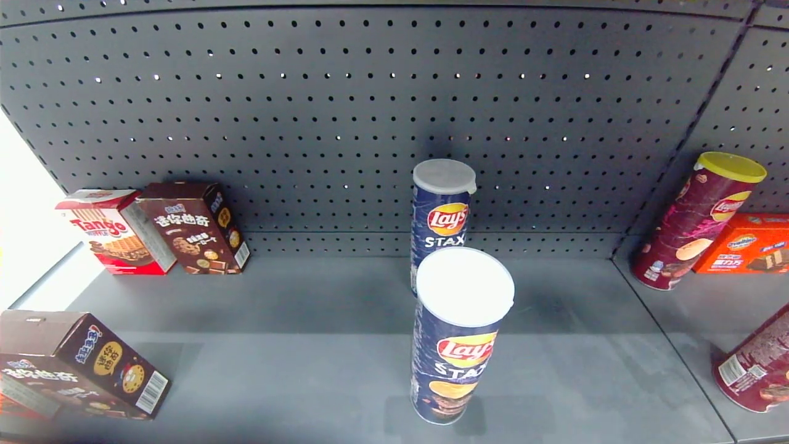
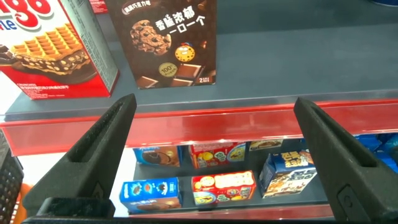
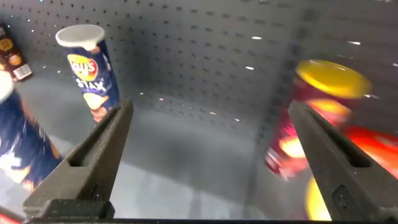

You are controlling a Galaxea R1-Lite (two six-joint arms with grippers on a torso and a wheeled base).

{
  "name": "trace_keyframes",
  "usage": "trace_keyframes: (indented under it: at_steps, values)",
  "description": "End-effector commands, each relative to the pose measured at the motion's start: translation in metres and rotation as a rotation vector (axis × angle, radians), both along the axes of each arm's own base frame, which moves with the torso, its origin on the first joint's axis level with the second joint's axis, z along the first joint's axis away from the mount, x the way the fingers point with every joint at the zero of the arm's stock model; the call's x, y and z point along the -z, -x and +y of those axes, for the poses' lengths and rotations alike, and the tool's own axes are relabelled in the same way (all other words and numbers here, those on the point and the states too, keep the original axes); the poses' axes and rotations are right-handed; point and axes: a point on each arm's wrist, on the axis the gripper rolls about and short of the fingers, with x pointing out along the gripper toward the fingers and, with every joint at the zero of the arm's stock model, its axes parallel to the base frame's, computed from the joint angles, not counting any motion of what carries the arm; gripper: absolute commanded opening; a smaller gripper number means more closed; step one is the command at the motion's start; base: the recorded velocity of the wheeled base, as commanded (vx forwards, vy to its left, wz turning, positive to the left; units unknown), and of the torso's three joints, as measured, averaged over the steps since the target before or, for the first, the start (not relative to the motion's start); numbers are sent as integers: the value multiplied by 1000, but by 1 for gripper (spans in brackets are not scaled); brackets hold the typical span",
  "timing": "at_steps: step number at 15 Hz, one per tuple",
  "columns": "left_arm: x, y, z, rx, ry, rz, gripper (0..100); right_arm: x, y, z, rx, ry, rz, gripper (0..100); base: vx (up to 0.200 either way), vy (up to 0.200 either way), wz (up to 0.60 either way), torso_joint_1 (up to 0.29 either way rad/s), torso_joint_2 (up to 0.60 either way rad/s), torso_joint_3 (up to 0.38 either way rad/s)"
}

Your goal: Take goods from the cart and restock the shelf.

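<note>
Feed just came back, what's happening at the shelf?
Nothing is held. A front blue can and a rear blue can stand upright on the shelf. The left gripper hangs open at its front edge, facing a wafer box and a cookie box. The right gripper is open too, aimed between the rear blue can and a dark red can.

Two blue chip cans stand upright mid-shelf (image 1: pixel 296 370), one right behind the other. The front can (image 1: pixel 459 339) is near the front edge, and the back can (image 1: pixel 441 216) is close to the pegboard (image 1: pixel 308 111). In the back left corner, a red wafer box (image 1: pixel 114 231) and a brown cookie box (image 1: pixel 194 225) sit side by side. A second brown box (image 1: pixel 80 367) sits at the front left corner. The next shelf (image 1: pixel 690 320) on the right has a yellow-lidded maroon can (image 1: pixel 696 222), an orange box (image 1: pixel 746 243) beside it, and another maroon can (image 1: pixel 755 367) nearer the front.
</note>
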Motion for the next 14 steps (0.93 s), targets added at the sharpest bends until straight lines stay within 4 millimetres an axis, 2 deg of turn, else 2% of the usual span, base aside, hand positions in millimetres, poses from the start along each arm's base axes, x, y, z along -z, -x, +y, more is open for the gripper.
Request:
trace_keyframes:
  at_steps: [1,3,5,6,7,8,9,10,14]
  values:
    - [0,0,0,1,-1,2,100,69,72,-20,80,-15,-66,100,0,0,0,0,0,0]
    - [0,0,0,1,0,2,100,101,94,-23,119,-1,3,100,0,0,0,0,0,0]
    - [0,0,0,1,-1,2,100,102,95,-23,130,-18,12,100,0,0,0,0,0,0]
    - [0,0,0,1,-3,2,100,111,91,-23,136,-41,56,100,0,0,0,0,0,0]
    - [0,0,0,1,-3,2,100,139,78,-20,135,-49,132,100,0,0,0,0,0,0]
    - [0,0,0,1,-3,2,100,163,67,-18,133,-52,131,100,0,0,0,0,0,0]
    - [0,0,0,1,-3,2,100,171,65,-18,133,-52,145,100,0,0,0,0,0,0]
    - [0,0,0,2,-3,2,100,185,65,-18,113,-31,290,100,0,0,0,0,0,0]
    - [0,0,0,2,-3,2,100,185,65,-17,113,-33,294,100,0,0,0,0,0,0]
